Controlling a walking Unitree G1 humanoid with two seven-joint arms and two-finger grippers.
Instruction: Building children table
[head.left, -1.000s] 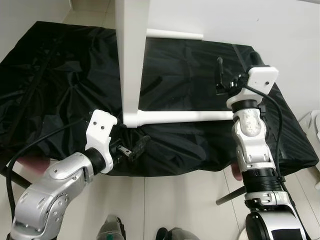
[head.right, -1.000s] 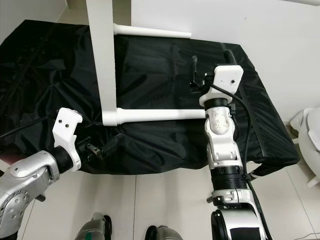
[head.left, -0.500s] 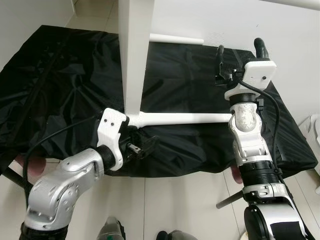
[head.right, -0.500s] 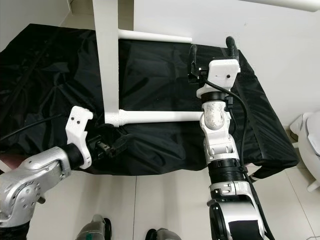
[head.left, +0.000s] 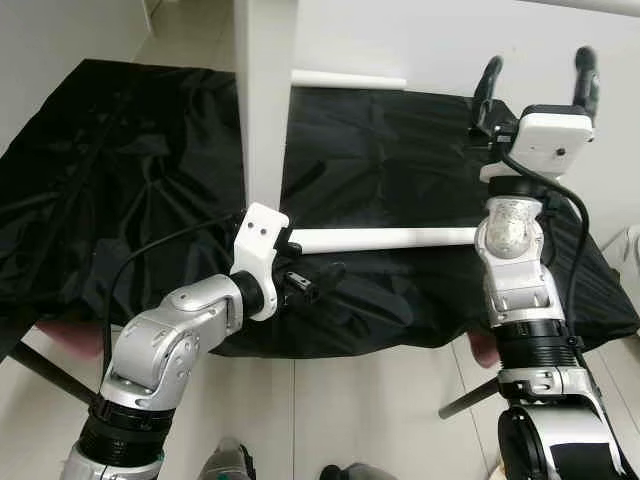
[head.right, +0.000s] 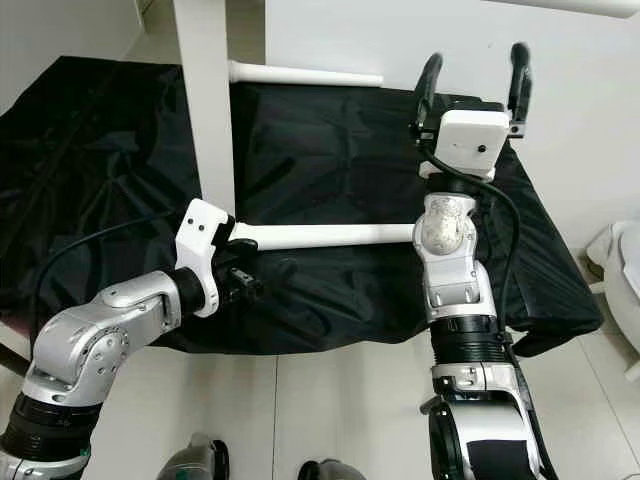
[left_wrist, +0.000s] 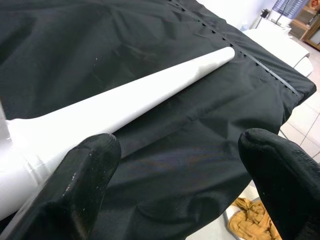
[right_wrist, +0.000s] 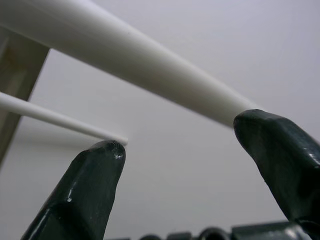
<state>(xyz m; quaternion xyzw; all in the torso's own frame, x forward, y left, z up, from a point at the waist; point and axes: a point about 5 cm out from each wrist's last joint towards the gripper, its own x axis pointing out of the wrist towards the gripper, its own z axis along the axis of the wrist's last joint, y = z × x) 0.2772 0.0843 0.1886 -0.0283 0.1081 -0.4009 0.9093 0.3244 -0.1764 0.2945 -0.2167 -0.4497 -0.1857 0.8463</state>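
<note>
Left tool (head.left: 312, 280) gapes empty beside the lower table leg (head.left: 385, 238), apparently ready to grip; right tool (head.right: 474, 85), open, holds nothing.

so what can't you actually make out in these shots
- Tabletop: cut off by the top edge in both eye views.
- Near leg: its joint with the tabletop is covered by the left wrist; its far tip is behind the right arm.
- What lies under the black cloth: hidden.
- Upper leg: blurred and cut off in the right wrist view.
- Left claw and right claw: both open.
</note>
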